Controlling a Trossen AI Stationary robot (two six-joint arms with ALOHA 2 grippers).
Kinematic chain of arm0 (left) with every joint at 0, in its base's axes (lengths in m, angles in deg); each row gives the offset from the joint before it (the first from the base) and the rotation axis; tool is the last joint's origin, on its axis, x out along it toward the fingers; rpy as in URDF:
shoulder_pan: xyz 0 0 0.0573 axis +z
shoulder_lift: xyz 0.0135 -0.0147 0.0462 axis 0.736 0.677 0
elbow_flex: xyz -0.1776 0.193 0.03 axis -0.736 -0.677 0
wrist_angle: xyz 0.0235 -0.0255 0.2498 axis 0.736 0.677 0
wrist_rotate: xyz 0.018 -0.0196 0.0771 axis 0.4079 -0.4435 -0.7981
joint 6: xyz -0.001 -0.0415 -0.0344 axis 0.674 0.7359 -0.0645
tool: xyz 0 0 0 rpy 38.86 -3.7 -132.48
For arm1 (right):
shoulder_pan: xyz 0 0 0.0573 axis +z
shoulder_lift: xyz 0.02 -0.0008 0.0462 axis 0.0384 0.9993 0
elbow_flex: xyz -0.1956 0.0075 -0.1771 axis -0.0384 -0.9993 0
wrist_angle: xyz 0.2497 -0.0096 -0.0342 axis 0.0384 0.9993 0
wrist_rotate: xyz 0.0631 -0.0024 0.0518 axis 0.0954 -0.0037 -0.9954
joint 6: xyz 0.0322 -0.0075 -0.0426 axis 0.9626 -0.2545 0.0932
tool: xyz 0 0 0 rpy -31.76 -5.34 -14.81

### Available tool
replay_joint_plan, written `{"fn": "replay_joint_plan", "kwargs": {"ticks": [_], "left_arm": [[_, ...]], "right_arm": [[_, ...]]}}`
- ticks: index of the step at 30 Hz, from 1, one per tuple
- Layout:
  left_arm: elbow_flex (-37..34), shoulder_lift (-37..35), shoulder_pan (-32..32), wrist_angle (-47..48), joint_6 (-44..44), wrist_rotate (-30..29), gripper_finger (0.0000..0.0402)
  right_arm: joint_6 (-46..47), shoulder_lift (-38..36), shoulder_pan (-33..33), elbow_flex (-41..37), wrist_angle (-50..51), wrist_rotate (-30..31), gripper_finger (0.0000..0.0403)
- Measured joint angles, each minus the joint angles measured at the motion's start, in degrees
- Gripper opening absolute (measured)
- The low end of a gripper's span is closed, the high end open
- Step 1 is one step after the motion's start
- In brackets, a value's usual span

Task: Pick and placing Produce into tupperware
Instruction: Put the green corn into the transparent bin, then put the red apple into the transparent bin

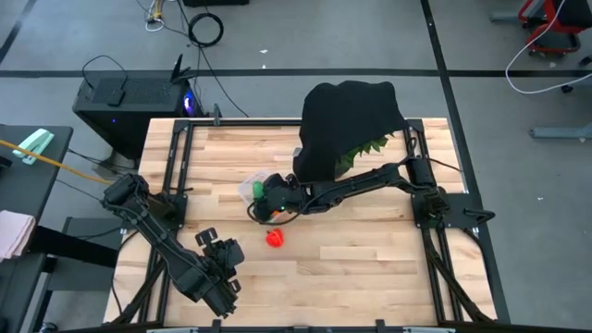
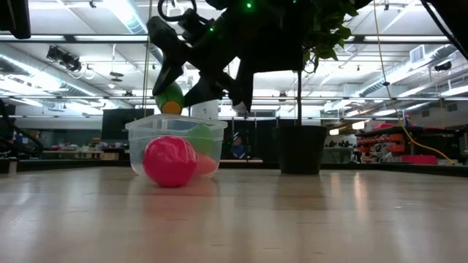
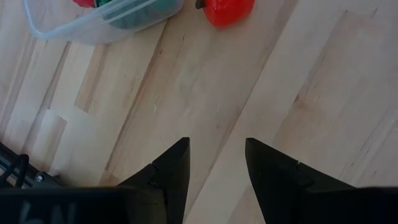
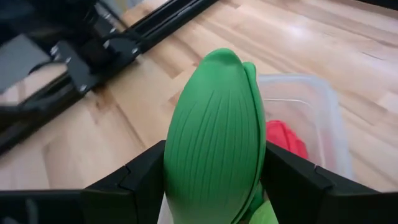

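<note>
Above tupperware (image 4: 311,118), gripper-held green produce (image 4: 214,143).

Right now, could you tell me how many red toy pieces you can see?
2. One red toy lies loose on the table, beside the tupperware. Another red piece sits inside it, below the right gripper. More may be hidden.

The right pincer (image 1: 268,202) is hanging over the clear tupperware (image 1: 248,189) in the middle of the tabletop (image 1: 370,259). A red toy (image 1: 275,239) is lying nearby. The left pincer (image 1: 222,261) is sitting well apart.
</note>
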Motion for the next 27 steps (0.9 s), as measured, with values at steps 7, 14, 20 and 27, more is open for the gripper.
{"fn": "replay_joint_plan", "kwargs": {"ticks": [7,14,20,27], "left_arm": [[0.0,0.0,0.0,0.0,0.0,0.0,0.0162],[0.0,0.0,0.0,0.0,0.0,0.0,0.0162],[0.0,0.0,0.0,0.0,0.0,0.0,0.0162],[0.0,0.0,0.0,0.0,0.0,0.0,0.0162]], "right_arm": [[-3.2,0.0,0.8,0.0,1.3,-2.8,0.025],[-3.2,0.0,0.7,0.0,3.0,-3.6,0.0257],[-3.6,0.0,0.8,0.0,3.4,-5.3,0.0267],[-3.0,0.0,0.9,0.0,3.5,-5.5,0.0276]]}}
